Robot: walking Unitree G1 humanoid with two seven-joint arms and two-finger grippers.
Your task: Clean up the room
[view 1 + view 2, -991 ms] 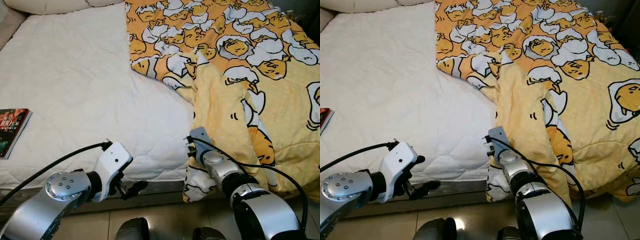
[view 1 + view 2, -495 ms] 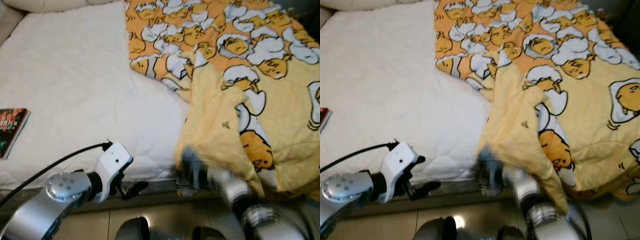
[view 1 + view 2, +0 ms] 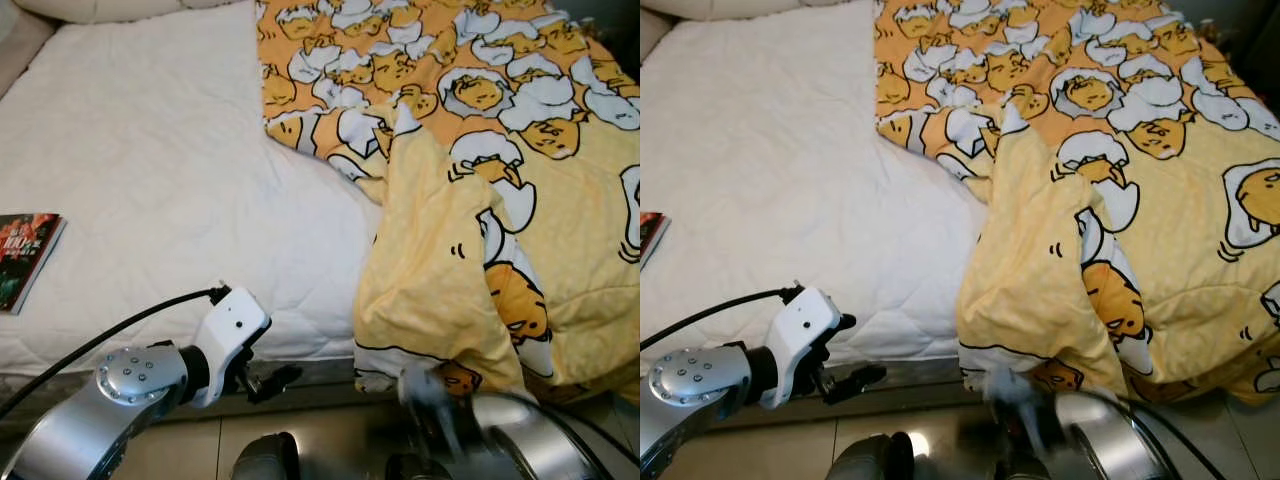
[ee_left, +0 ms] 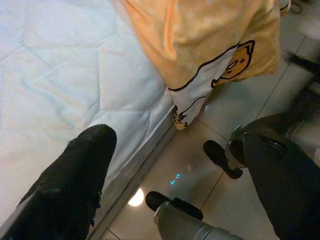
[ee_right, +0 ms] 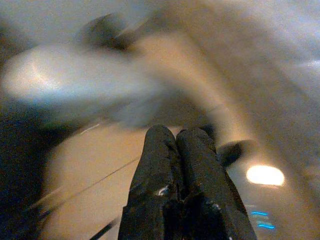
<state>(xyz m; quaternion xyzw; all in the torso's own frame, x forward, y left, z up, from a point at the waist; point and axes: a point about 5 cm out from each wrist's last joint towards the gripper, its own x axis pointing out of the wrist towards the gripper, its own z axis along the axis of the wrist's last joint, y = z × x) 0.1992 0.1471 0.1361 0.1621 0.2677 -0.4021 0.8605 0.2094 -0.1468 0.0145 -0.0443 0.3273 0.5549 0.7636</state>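
A yellow blanket printed with egg cartoons covers the right half of the bed. Its folded-over corner hangs past the mattress's front edge. The white quilted mattress lies bare on the left. My left gripper hovers low at the bed's front edge, left of that corner. In the left wrist view its fingers stand wide apart and hold nothing. My right arm is a blur in front of the hanging corner. My right gripper is shut and empty over the floor.
A book with a dark red cover lies on the mattress at its far left edge. Pillows line the head of the bed. Glossy beige-grey floor tiles run along the bed's front.
My right arm has pulled back from the blanket's corner and moved out past the bed edge. The corner has shifted a little left and now hangs free. The left arm has barely moved.
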